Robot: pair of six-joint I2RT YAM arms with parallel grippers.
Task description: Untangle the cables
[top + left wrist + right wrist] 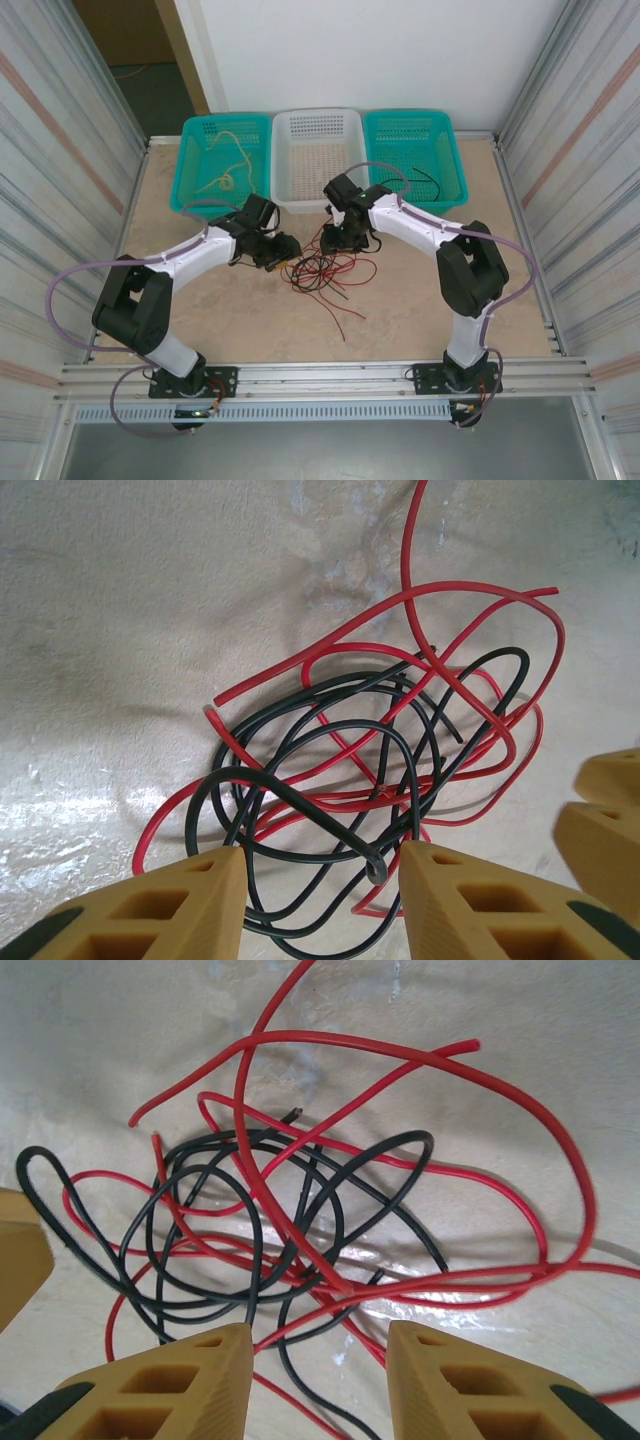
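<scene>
The left pincer point(320, 855), spread and holding nothing, straddles a black cable point(376, 868) loop at the left edge of the cable tangle point(325, 268) — the right pincer point(318, 1330), likewise spread, straddles its middle.

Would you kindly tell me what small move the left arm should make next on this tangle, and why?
Probably close the left gripper on the black cable loop lying between its open jaws and lift slightly. That loop seems to lie over the red cables, so it looks easiest to free; the right gripper, also open, could hold the rest.
</scene>
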